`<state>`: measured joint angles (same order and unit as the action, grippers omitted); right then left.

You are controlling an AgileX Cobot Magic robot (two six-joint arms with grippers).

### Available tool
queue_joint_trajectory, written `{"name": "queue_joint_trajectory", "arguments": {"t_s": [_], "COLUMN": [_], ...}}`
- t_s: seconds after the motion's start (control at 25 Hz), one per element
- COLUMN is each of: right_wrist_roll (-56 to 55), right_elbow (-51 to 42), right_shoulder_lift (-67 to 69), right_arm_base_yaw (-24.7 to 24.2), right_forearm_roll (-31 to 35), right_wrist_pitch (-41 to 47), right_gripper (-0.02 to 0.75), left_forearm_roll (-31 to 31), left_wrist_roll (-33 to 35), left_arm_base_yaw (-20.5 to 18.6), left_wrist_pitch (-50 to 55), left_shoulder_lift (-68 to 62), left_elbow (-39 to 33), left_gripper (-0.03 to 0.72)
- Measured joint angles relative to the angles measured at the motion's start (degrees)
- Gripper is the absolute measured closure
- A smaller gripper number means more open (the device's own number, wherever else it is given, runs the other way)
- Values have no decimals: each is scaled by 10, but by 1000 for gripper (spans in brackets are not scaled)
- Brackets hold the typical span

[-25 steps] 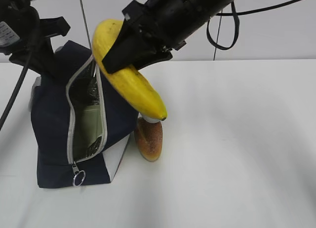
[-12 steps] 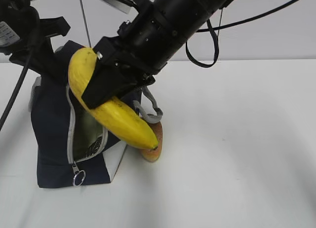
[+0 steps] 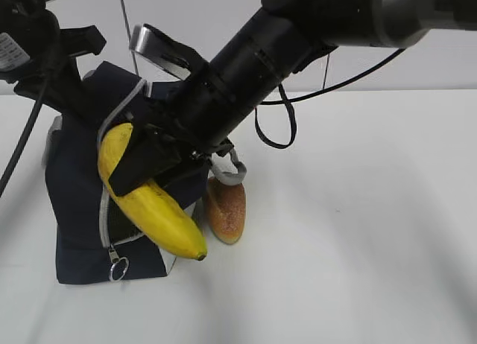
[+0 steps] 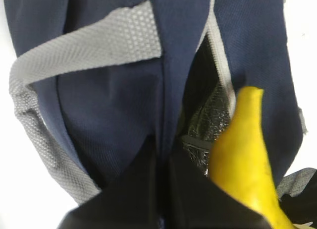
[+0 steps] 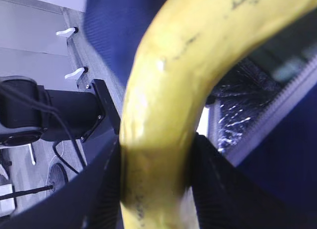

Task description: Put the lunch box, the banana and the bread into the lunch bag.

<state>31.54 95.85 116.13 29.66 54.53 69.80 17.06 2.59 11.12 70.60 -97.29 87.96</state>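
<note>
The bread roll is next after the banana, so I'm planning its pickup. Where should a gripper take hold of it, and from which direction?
Grip the bread across its narrow middle, coming down from above on its right, open-table side. It lies lengthwise on the table right beside the lunch bag, so fingers closing across the short width probably fit best. The right gripper holds the banana just left of it.

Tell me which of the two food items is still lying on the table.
The small golden-brown oval bread roll, beside the navy fabric lunch bag. The yellow curved banana is off the table, clamped in the right end effector at the bag's opening.
</note>
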Motion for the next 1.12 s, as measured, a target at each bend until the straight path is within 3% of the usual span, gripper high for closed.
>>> {"name": "queue_joint_trajectory", "arguments": {"t_s": [0.48, 1.12], "right_wrist_roll": [-16, -60], "right_elbow": [94, 128], "right_shoulder_lift": [56, 110], "right_arm_base_yaw": [0, 0], "right_forearm_roll": [5, -4], "right_wrist_pitch": [-1, -1], "right_gripper": [427, 427], "left_forearm_roll": [-1, -1], "left_wrist_roll": [0, 0], "left_arm_base_yaw": [0, 0], "left_wrist_pitch": [1, 1], "left_shoulder_lift": [0, 0], "left_elbow": [0, 0], "left_gripper": [690, 690]}}
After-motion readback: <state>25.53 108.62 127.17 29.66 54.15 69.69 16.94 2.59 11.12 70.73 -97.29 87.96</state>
